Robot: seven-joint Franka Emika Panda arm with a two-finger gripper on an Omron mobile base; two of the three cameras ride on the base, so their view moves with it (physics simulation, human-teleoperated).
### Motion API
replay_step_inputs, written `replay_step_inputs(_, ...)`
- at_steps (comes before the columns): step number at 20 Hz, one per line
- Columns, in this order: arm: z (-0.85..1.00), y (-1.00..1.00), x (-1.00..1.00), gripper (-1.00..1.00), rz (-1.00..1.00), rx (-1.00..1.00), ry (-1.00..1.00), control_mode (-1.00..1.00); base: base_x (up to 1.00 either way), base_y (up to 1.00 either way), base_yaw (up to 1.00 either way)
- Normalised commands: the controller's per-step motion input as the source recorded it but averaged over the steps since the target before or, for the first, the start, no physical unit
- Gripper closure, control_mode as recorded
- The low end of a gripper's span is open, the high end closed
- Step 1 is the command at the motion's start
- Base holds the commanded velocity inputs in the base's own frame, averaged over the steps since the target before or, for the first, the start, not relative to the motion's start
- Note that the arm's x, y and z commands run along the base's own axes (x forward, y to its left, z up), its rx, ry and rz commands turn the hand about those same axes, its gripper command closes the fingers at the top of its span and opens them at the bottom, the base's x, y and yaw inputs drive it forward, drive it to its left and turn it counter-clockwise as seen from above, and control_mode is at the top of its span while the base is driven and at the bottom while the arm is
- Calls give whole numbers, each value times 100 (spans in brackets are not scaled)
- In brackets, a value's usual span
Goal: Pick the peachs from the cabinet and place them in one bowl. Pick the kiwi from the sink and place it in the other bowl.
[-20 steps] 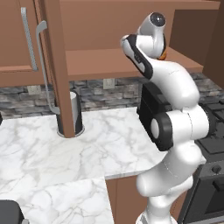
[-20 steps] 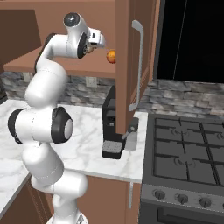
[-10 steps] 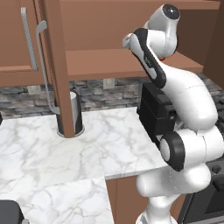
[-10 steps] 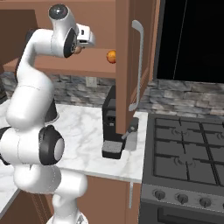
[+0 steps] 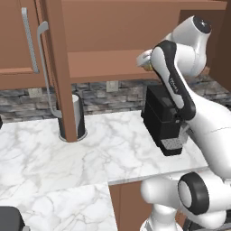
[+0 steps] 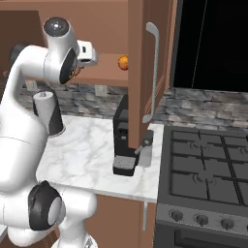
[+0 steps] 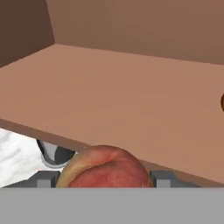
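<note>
Peach half out of sight

The held peach (image 7: 103, 168) was cut off below; another fruit (image 7: 222, 103) barely showed at the edge.

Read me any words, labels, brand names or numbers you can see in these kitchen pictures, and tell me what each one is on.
None can be read.
The black coffee machine, the stove knobs, the cabinet door and the peach between the gripper's fingers all show plain surfaces with no lettering.
The outlet plates on the stone backsplash are too small to tell.
</note>
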Motion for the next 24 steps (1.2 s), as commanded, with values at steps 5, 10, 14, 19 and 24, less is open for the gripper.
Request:
replay_step_inputs(5, -35, 0, -100, 100, 14, -7, 0, -100, 0, 0, 0)
replay_step_inputs(10, -41, 0, -100, 100, 14, -11, 0, -100, 0, 0, 0)
replay_step_inputs(14, -66, 0, -100, 100, 14, -8, 1, -100, 0, 0, 0)
replay_step_inputs(19, -90, 0, -98, 100, 15, -9, 1, -100, 0, 0, 0)
replay_step_inputs(24, -55, 0, -52, 100, 13, -9, 0, -100, 0, 0, 0)
